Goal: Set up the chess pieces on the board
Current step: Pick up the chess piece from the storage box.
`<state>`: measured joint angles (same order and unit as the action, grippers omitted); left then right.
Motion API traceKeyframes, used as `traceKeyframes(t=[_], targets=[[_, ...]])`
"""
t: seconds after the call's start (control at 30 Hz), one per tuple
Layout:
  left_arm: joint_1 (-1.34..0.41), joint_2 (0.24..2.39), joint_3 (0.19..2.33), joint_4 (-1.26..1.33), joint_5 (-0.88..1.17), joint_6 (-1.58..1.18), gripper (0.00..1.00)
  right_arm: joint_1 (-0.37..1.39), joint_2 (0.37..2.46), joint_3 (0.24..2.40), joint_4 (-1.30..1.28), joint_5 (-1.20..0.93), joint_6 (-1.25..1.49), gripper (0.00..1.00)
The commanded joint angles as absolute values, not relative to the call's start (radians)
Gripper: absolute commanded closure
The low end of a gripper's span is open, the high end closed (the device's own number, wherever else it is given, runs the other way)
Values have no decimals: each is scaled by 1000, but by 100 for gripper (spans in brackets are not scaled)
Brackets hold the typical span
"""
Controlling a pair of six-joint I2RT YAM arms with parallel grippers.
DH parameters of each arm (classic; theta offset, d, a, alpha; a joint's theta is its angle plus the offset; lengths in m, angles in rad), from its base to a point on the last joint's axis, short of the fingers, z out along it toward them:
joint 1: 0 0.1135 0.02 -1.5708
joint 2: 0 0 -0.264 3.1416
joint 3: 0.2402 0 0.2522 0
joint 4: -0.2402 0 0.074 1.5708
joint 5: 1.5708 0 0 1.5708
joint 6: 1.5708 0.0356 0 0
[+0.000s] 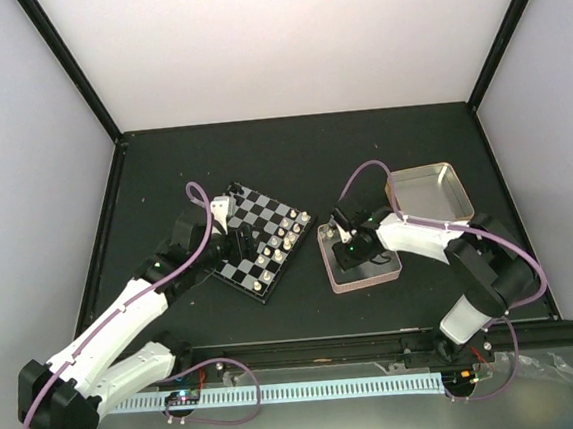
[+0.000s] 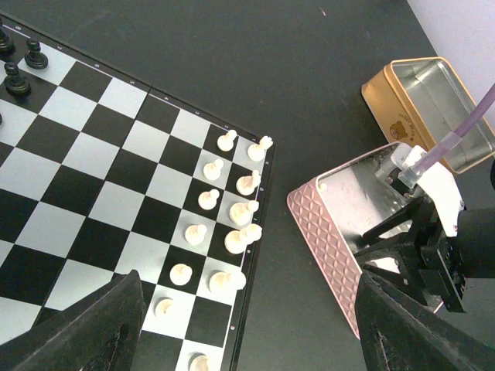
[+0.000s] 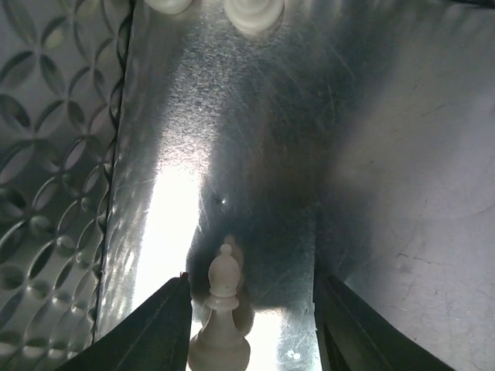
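The board [image 1: 267,226] lies left of centre, and in the left wrist view [image 2: 93,193] several cream-white chess pieces [image 2: 232,209] stand in two rows along its right edge. My left gripper [image 2: 255,340] is open and empty, hovering over the left part of the board; it also shows in the top view [image 1: 237,245]. My right gripper [image 1: 348,247] is down inside the pink tin [image 1: 334,271]. It is open [image 3: 251,332], with a cream bishop [image 3: 222,305] between its fingers, close to the left finger [image 3: 158,328].
Two more cream pieces [image 3: 251,11] lie at the far end of the pink tin's metal floor [image 3: 371,154]. An open gold tin [image 1: 430,194] sits just right of the pink one. Black pieces [image 2: 19,66] stand at the board's far side.
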<state>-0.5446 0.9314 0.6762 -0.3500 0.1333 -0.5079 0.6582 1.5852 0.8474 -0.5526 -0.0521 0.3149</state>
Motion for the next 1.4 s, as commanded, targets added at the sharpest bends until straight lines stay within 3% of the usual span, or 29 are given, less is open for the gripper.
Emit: traceKeyframes(t=[0.0,0.43,0.57,0.8,1.03,1.17,1.37], targets=[[-541,928,678,-343,134,-502,23,670,1615,887,-581,-1,337,55],[-541,926,672,-343,135,-502,24,734,1610,890,-660,36,372,57],[-541,926,667,-338,137,-504,24,743,1605,879,-656,47,365,63],[-540,924,669,-341,144,-507,24,744,1630,900,-656,87,375,86],[-541,926,657,-290,228,-558,24,745,1489,869,-563,139,374,89],[-540,947,666,-220,403,-607,23,745,1298,802,-383,25,325,89],[-542,1026,709,-117,676,-691,23,746,1168,731,-198,-331,236,89]])
